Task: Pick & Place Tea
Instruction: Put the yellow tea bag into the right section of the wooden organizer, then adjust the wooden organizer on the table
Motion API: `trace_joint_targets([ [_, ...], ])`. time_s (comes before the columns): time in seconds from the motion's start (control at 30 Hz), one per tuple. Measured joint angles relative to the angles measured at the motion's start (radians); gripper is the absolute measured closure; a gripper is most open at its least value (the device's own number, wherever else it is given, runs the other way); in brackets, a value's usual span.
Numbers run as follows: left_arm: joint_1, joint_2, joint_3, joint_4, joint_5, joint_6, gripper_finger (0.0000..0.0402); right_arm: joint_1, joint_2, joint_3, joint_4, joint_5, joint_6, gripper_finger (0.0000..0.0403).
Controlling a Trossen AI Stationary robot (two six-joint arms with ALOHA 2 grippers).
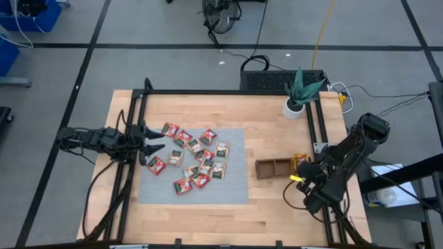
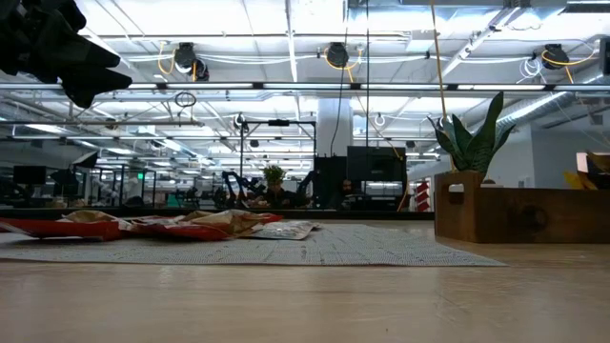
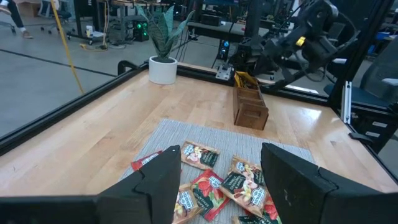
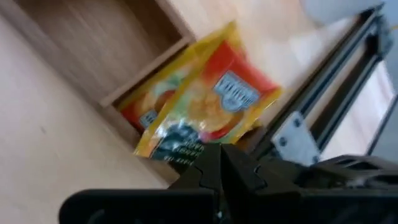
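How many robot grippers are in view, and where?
2. The left gripper, open, hovers over the grey mat's left edge beside the tea sachets; the right gripper, shut, is at the wooden tray's right end.

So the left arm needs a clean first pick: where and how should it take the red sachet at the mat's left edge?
Grip the red sachet by its outer edges, coming straight down: it lies flat on the grey mat, apart from the pile, nearest the open left end effector.

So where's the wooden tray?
From above, the wooden tray sits on the table's right side, just right of the grey mat, beside the right gripper.
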Motion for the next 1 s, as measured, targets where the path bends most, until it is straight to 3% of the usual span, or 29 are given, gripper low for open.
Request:
trace_joint_targets([
  [0.33, 0.0, 0.0, 0.0, 0.0, 0.0, 0.0, 0.0178, -0.018, 0.0, -0.067, 0.148, 0.007, -0.032, 0.0403],
  [0.5, 0.0, 0.0, 0.0, 0.0, 0.0, 0.0, 0.0178, -0.036, 0.0, -0.104, 0.227, 0.086, -0.053, 0.0403],
  [0.73, 0.0, 0.0, 0.0, 0.0, 0.0, 0.0, 0.0178, -0.061, 0.0, -0.085, 0.22, 0.107, -0.075, 0.0403],
  [0.9, 0.0, 0.0, 0.0, 0.0, 0.0, 0.0, 0.0179, -0.059, 0.0, 0.038, 0.039, 0.234, -0.045, 0.0403],
  [1.0, 0.0, 0.0, 0.0, 0.0, 0.0, 0.0, 0.0178, -0.038, -0.008, 0.092, 0.004, 0.441, -0.021, 0.0403],
])
